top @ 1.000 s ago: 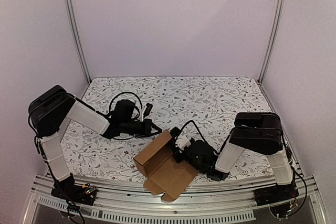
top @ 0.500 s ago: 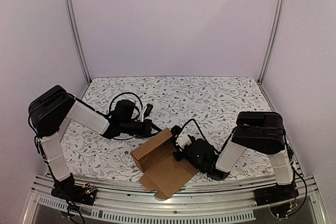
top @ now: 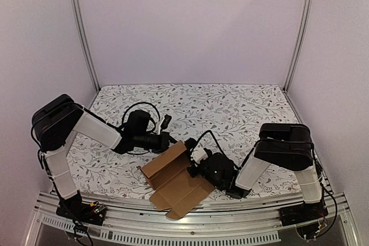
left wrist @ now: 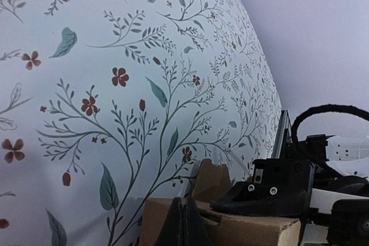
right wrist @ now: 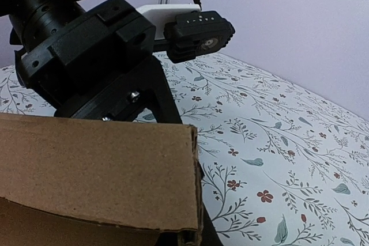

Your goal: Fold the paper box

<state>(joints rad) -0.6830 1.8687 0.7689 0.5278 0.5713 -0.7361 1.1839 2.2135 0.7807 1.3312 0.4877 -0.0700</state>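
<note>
The paper box (top: 179,185) is a brown cardboard piece lying partly folded near the table's front edge, with one wall raised at its far side. My right gripper (top: 192,164) is shut on that raised wall from the right. In the right wrist view the cardboard (right wrist: 98,171) fills the lower left, and a dark finger (right wrist: 203,235) shows along its edge. My left gripper (top: 171,140) is shut with nothing in it, its tips at the box's far corner. In the left wrist view its closed tips (left wrist: 184,220) stand in front of the cardboard (left wrist: 242,231).
A floral tablecloth (top: 219,108) covers the table, and a metal rail (top: 173,223) runs along its near edge. Metal posts (top: 81,33) and pale walls close in the sides and back. The box's near flap overhangs the front rail.
My right gripper has shut on the raised cardboard wall. The box has shifted a little to the left, and my left gripper has come slightly right toward its corner.
</note>
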